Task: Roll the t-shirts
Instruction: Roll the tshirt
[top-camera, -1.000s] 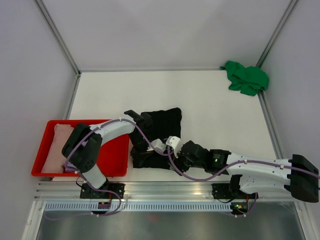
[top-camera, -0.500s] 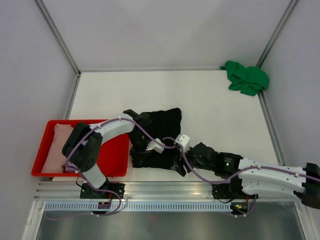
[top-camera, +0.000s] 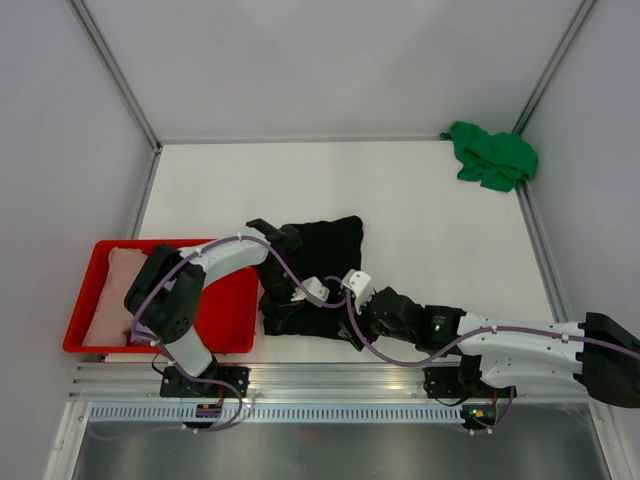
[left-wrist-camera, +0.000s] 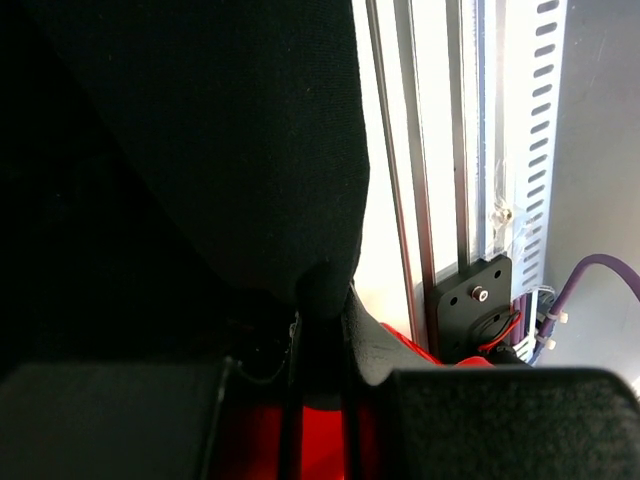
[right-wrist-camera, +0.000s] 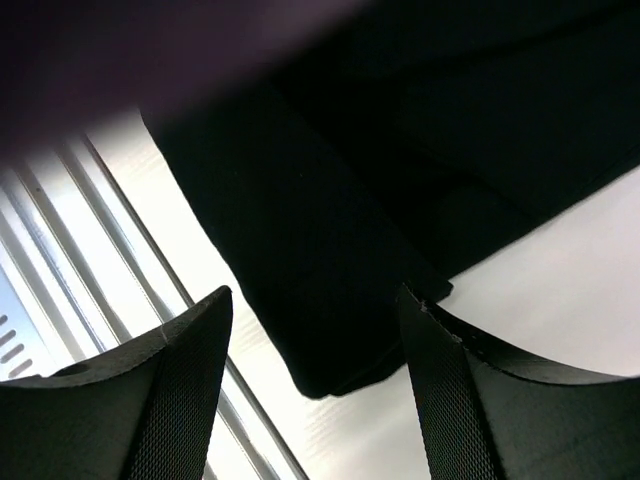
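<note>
The black t-shirt (top-camera: 325, 250) lies partly folded on the white table, just right of the red tray. My left gripper (top-camera: 283, 312) is at its near left edge and is shut on a fold of the black cloth (left-wrist-camera: 200, 150), pinched between the fingers (left-wrist-camera: 320, 310). My right gripper (top-camera: 352, 325) is open at the shirt's near right corner. In the right wrist view that corner (right-wrist-camera: 340, 330) hangs between the two spread fingers (right-wrist-camera: 190, 380), untouched. The bright green t-shirt (top-camera: 490, 155) lies crumpled at the far right corner. A pale pink t-shirt (top-camera: 115, 290) lies in the tray.
The red plastic tray (top-camera: 230, 300) stands at the near left, close beside the left gripper. An aluminium rail (top-camera: 330, 375) runs along the table's near edge and shows in the left wrist view (left-wrist-camera: 440, 150). Walls and frame posts enclose the table.
My right arm drew back to the right, then came in again toward the shirt's near right corner. My left gripper kept its hold and hardly moved.
</note>
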